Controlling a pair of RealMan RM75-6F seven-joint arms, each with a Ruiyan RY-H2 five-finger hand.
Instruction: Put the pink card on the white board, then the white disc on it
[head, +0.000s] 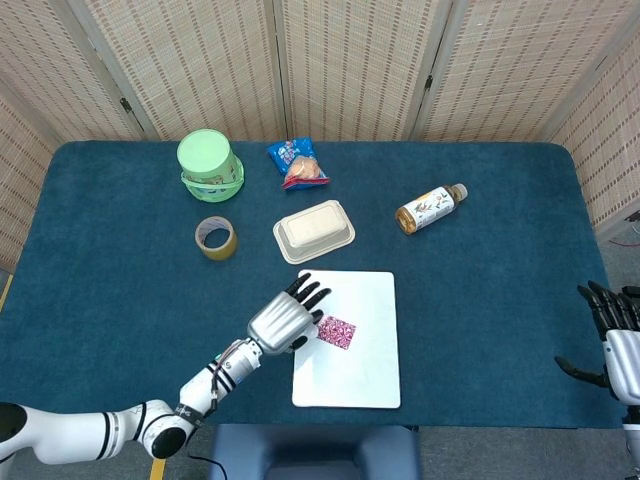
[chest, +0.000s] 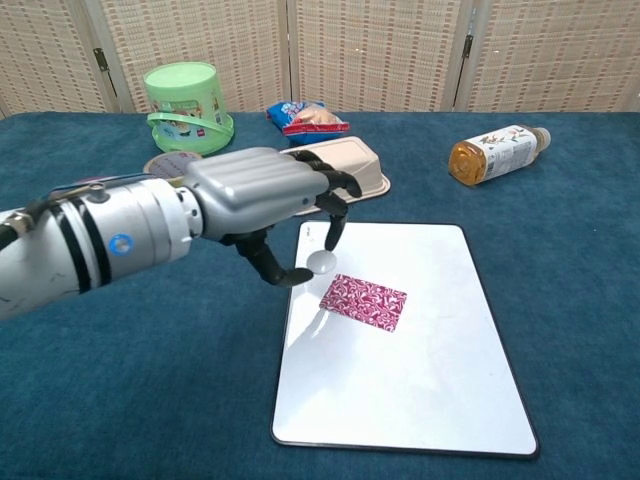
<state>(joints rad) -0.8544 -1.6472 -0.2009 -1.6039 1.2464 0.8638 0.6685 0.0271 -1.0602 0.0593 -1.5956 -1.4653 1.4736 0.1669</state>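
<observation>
Blue cloth covers the table (head: 120, 290), backed by woven screens. From the head view, the white board (head: 348, 338) lies low in the centre of the frame with the pink card (head: 336, 331) on its left half. The left hand (head: 285, 320) hangs over the board's left edge, just left of the card; the disc is hidden here. The right hand (head: 618, 340) sits at the right edge, fingers apart, holding nothing.

From the chest view, the left hand (chest: 262, 195) pinches the white disc (chest: 322, 262) between thumb and a finger, above the board's (chest: 420, 390) upper left, just up and left of the card (chest: 364, 301)
</observation>
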